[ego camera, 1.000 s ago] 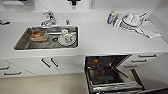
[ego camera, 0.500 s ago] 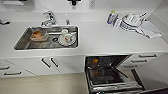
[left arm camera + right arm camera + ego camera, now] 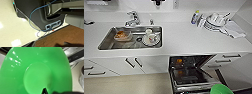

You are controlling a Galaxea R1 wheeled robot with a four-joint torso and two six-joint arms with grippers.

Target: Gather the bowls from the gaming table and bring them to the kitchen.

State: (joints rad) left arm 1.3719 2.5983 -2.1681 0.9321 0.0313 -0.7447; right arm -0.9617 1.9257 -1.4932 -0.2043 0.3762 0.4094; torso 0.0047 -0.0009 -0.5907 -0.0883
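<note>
Right gripper state cannot be told; a green bowl [image 3: 36, 72] is seen pressed close against the right wrist camera, and its rim [image 3: 221, 89] is seen low in the head view, just beside the open dishwasher [image 3: 191, 75] under the white worktop [image 3: 184, 37]. Left gripper state cannot be told either. Dishes are seen in the steel sink [image 3: 106, 43]. Risk is judged: the bowl could be knocked on the dishwasher door or dropped if the grasp is only on the rim.

Bright, even light; soft blur throughout; glare patches on the floor [image 3: 15, 42].
</note>
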